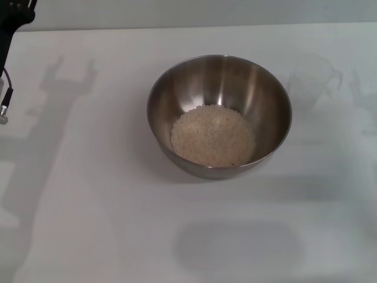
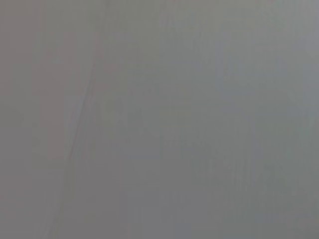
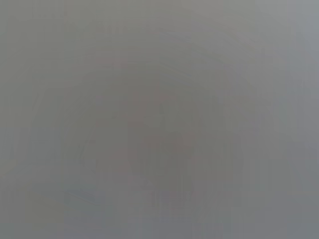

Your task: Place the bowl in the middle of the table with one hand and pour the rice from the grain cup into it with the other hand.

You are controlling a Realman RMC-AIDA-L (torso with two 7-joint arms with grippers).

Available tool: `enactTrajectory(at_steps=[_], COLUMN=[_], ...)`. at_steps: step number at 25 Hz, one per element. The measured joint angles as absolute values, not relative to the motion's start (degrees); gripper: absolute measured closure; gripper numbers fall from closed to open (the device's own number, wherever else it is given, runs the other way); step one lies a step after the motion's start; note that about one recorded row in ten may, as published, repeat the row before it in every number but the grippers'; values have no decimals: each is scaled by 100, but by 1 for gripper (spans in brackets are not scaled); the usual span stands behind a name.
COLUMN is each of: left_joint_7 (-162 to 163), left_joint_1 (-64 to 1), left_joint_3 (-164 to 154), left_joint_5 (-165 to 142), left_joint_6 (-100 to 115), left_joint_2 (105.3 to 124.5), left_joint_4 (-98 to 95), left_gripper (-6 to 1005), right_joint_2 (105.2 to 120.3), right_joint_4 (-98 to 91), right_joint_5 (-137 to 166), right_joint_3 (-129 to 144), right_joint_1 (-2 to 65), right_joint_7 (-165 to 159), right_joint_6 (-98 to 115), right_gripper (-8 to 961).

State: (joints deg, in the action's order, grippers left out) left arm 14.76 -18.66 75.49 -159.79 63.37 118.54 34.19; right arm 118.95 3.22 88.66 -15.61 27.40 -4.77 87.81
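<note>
Rice in the bowl, cup empty beside it, both arms almost out of sight.

Both wrist views show only flat grey, so nothing can be made out there. In the head view just a dark piece of the left arm (image 1: 10,35) cuts in at the far left corner, with a thin cable hanging from it; its fingers are out of frame, and the right arm does not show at all, so whether either set of fingers is released or clenched cannot be told. The bowl (image 1: 219,115) stands upright near the middle of the bench (image 1: 88,194), with the rice (image 1: 212,135) heaped in its bottom. The clear cup (image 1: 315,79) stands close to the bowl on its right, faint against the white top. Arm shadows fall across the bench on both sides.
</note>
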Motion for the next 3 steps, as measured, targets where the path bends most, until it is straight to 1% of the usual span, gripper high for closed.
enactTrajectory(at_steps=[3], left_joint_7=[1465], left_joint_1=[-1802], left_joint_3=[7542], left_joint_5=[-15986], left_joint_6=[6366], left_joint_2=[11856], left_joint_4=[3419], left_gripper=[277], right_joint_2=[11885], right_joint_4=[185], right_joint_5=[8842], right_joint_3=[-1596], right_joint_1=[2850], right_joint_7=[-486], right_joint_6=[8801], right_gripper=[555])
